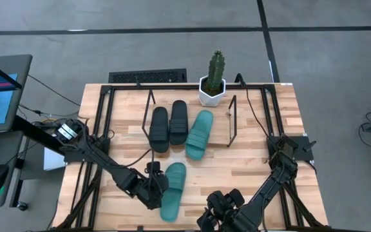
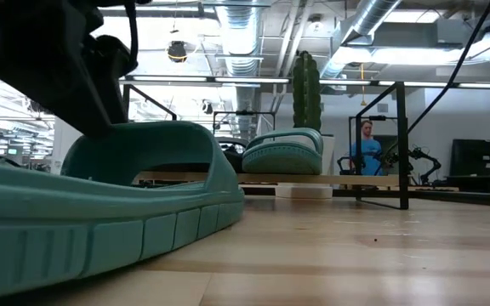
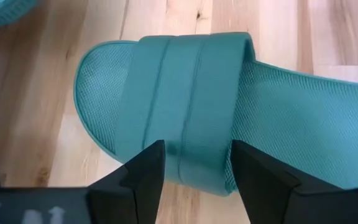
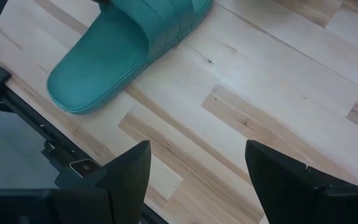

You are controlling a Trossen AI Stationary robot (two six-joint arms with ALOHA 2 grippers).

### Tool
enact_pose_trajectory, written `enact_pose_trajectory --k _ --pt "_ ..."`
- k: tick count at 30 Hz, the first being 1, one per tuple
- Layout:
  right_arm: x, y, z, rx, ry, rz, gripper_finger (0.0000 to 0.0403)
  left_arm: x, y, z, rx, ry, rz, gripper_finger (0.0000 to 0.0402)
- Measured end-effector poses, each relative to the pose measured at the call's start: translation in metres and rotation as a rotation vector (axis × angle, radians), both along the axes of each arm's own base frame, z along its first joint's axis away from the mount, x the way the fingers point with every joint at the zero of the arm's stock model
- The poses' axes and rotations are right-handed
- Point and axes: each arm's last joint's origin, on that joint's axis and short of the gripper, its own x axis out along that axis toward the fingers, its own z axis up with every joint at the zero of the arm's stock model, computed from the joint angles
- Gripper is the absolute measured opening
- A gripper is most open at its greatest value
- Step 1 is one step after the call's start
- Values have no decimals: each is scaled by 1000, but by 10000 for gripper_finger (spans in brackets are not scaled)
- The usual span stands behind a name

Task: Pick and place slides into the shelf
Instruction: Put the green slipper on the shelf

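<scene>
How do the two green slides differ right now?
The near green slide lies on the bare table outside the shelf; the far green slide sits inside it beside the black pair. The left gripper straddles the near slide's strap with open fingers; nothing touches the far one. Both share colour and shape.

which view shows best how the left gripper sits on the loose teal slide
The left wrist view: the left gripper straddles the loose teal slide's strap, fingers open. High view shows only their position; low view the slide's side; right wrist its heel.
</scene>
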Motion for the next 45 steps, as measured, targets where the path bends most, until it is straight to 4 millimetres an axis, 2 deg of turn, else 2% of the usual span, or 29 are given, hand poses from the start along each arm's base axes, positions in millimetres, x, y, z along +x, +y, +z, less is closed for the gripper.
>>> enact_pose_trajectory --k 5,12,14,16,19,22,27,33,39,45 --pt "1 0 0 -1 -1 -1 253 3 2 -6 35 8 -6 172" --pt "4 -1 -3 -2 -1 0 253 16 1 -34 40 34 27 168" --pt "5 0 -3 6 -8 1 253 16 1 -38 30 36 58 148" --pt "5 1 -6 2 -2 1 253 16 1 -37 15 31 78 104" --pt "5 1 -6 4 0 0 253 14 0 -27 -2 28 103 23" --pt "5 1 -6 5 1 0 253 15 -1 -14 8 36 129 8" --pt "3 2 -6 15 -4 -19 253 21 -6 20 56 49 184 3" --pt "-4 7 -6 5 -32 -54 253 28 -9 54 72 -22 256 2" --pt "-20 20 -5 -22 -116 -90 253 30 -16 68 109 -70 208 1" --pt "-35 32 -3 -29 -211 -112 253 21 -31 70 220 -34 -9 1"
